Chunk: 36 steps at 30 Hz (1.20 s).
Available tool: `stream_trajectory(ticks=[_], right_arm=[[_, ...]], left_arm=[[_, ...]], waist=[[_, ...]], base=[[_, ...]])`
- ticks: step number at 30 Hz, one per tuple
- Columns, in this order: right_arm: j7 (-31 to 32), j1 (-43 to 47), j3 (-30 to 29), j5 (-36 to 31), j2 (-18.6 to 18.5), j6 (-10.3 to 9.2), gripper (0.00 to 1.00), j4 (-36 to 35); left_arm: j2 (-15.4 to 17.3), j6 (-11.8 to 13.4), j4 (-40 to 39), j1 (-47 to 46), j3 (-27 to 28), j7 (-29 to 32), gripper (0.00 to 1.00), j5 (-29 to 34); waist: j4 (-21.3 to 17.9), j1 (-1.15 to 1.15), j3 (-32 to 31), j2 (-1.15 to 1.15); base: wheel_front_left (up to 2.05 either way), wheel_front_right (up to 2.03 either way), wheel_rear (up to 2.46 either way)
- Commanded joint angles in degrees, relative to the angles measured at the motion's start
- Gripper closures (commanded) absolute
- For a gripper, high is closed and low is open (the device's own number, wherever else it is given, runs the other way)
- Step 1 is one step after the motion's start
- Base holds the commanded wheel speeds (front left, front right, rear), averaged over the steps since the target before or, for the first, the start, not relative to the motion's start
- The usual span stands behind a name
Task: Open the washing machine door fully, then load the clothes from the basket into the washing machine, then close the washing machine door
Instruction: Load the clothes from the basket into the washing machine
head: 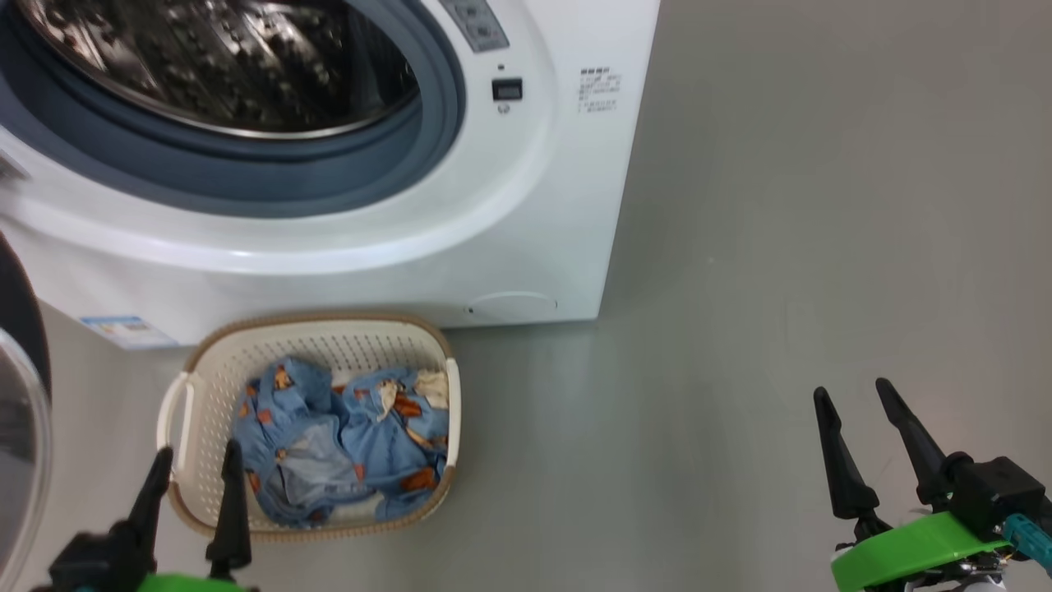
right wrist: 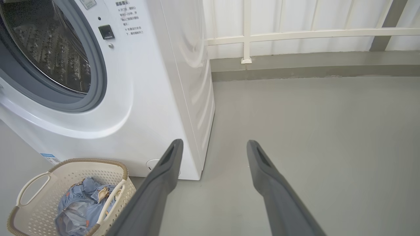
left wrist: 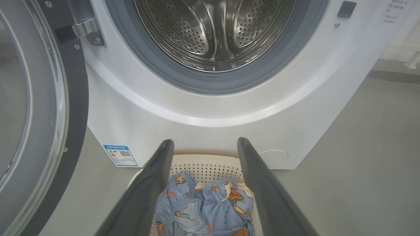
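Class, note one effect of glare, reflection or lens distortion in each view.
Head view: bright mottled reflections in the drum. Left wrist view: the door rim bulges, wide-angle. Right wrist view: the machine edge and rail bow.

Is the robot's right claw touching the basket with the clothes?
Apart. In the head view the right gripper hangs open far to the right of the basket, with a wide stretch of floor between them.
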Motion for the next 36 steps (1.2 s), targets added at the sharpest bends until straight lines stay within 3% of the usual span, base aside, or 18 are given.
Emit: stream_trajectory(ticks=[1, 10, 24, 36], right_arm=[[-0.68, -1.86, 1.29, -0.55, -0.29, 0.09, 0.0, -1.64], [-0.68, -4.86, 1.6, -1.65, 0.02, 0.09, 0.0, -2.95], [-0.68, -9.56, 1.95, -3.47, 1.28, 0.09, 0.0, -5.01], [-0.68, -12.25, 2.77, -4.15, 2.02, 0.09, 0.0, -5.8]], left_arm=[[0.68, -0.04, -0.66, -3.17, 1.41, -0.37, 0.0, -0.61], [1.72, -0.13, 1.99, -9.71, -0.05, -0.37, 0.0, -1.44], [6.46, -0.15, 10.7, -24.63, -2.34, -0.37, 0.0, -4.91], [8.76, -0.15, 19.94, -32.22, -3.3, -0.37, 0.0, -5.34]], waist=[[0.19, 0.0, 4.52, 0.0], [-0.12, 0.0, 13.1, 0.0], [-0.89, 0.0, 28.04, 0.0], [-1.24, 0.0, 33.5, 0.0]], base=[[0.0, 0.0, 0.0], [0.0, 0.0, 0.0], [0.0, 0.0, 0.0], [0.0, 0.0, 0.0]])
